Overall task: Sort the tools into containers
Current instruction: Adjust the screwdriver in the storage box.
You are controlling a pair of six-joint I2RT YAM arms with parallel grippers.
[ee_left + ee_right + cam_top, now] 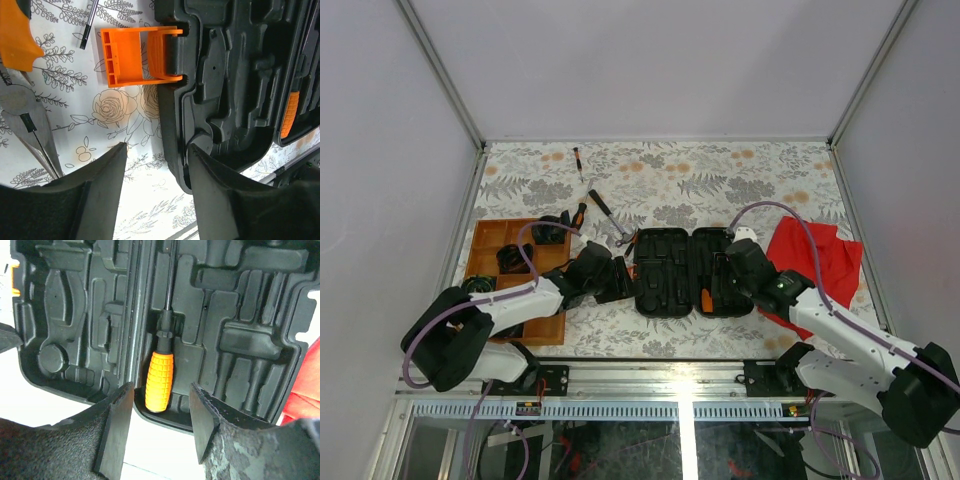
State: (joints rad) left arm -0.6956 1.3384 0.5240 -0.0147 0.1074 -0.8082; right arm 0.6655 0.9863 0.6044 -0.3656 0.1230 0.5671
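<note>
The black tool case point(665, 275) lies open in the middle of the table, its orange latch point(135, 55) pointing left. An orange-handled screwdriver point(160, 375) rests in a moulded slot near the case's front edge. My right gripper point(161, 390) hangs open just above that handle, touching nothing. My left gripper point(156, 150) is open at the case's left rim, one finger over the rim and one over the cloth, holding nothing. Pliers point(25, 110) lie just left of it. The wooden tray point(485, 240) sits at the left. A hammer point(605, 215), a screwdriver point(576, 215) and a tiny driver point(578, 160) lie behind.
A red cloth point(825, 260) lies to the right of the case, under my right arm's cable. Dark objects point(512, 258) sit in some of the tray's compartments. The table has a floral cover and white walls on three sides.
</note>
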